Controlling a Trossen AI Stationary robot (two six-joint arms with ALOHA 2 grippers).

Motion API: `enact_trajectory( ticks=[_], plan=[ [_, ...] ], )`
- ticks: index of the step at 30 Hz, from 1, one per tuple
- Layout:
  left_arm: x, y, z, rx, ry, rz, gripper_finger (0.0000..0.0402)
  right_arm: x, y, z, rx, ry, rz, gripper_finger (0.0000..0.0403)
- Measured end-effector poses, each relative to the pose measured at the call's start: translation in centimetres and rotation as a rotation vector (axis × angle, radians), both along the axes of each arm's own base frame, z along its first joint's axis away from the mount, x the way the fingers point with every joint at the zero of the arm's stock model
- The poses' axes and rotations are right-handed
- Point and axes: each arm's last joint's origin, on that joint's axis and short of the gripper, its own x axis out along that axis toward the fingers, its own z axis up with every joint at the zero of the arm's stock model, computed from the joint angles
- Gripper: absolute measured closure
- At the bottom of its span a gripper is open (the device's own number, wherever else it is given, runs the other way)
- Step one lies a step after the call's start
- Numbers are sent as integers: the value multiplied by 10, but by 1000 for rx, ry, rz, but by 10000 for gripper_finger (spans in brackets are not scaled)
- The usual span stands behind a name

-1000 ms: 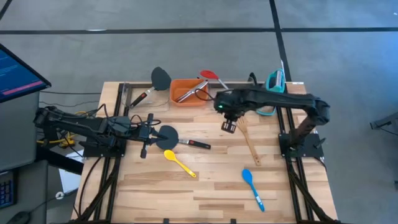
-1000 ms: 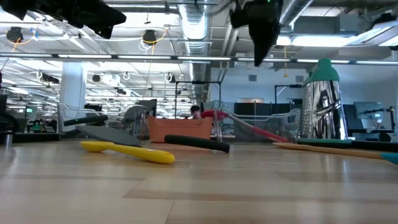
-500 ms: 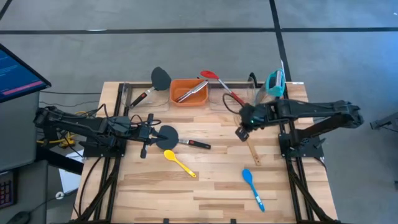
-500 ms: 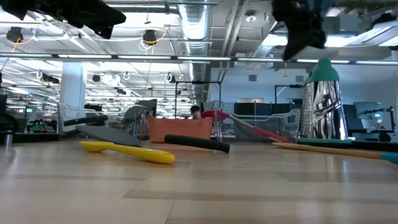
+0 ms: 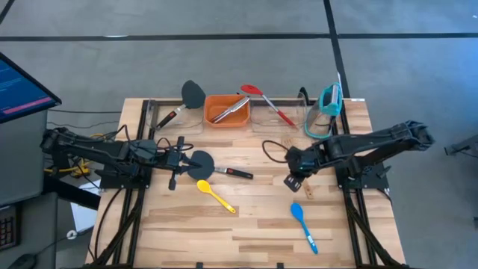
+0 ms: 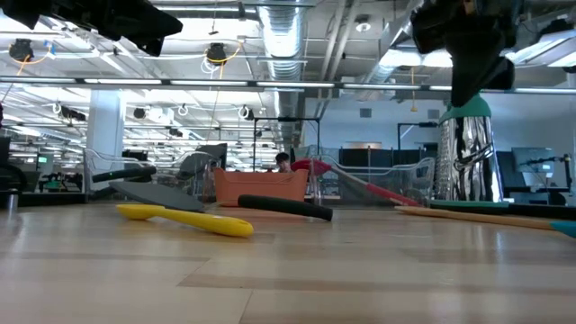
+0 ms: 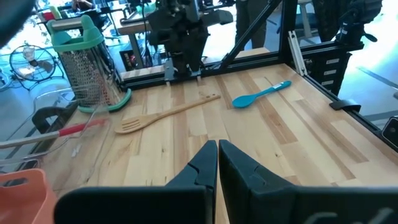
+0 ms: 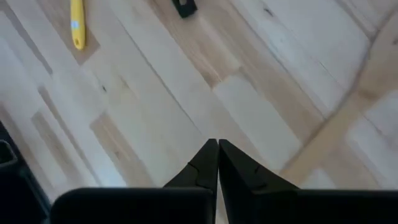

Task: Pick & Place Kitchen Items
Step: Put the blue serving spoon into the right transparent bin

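Note:
My right gripper (image 5: 292, 182) is shut and empty. It hangs above the table right of centre, just beside the wooden fork (image 5: 307, 190), whose handle shows in the right wrist view (image 8: 348, 121). My left gripper (image 5: 181, 158) is shut and empty and waits at the table's left, next to a black spatula (image 5: 203, 164) lying flat. A yellow spoon (image 5: 215, 196) and a blue spoon (image 5: 302, 223) lie flat on the near half. A second black spatula (image 5: 190, 96) lies at the far left. Metal tongs (image 5: 228, 110) lie in the orange bin, and a red spoon (image 5: 263, 99) lies across a clear bin.
The orange bin (image 5: 216, 119) and the clear bins (image 5: 293, 118) stand along the far edge, with a teal-topped metal grater (image 5: 329, 99) at the far right. Black frame rails run down both table sides (image 5: 351, 217). There is bare wood near the front edge.
My right gripper has drawn back from beside the orange bin toward the table's right and near edges. It now hangs by the wooden fork's handle. Nothing on the table has moved.

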Motion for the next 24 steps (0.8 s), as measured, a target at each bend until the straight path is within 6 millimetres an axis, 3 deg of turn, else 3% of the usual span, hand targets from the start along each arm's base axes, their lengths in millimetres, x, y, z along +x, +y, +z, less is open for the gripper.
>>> enact_trajectory(
  ticks=[8,24],
  plan=[
    [0,0,0,0,-2,0,399,12,8,-13,156,48,-182,401],
    [0,0,1,16,-10,-5,399,2,85,-35,341,231,-245,402]
  ],
)
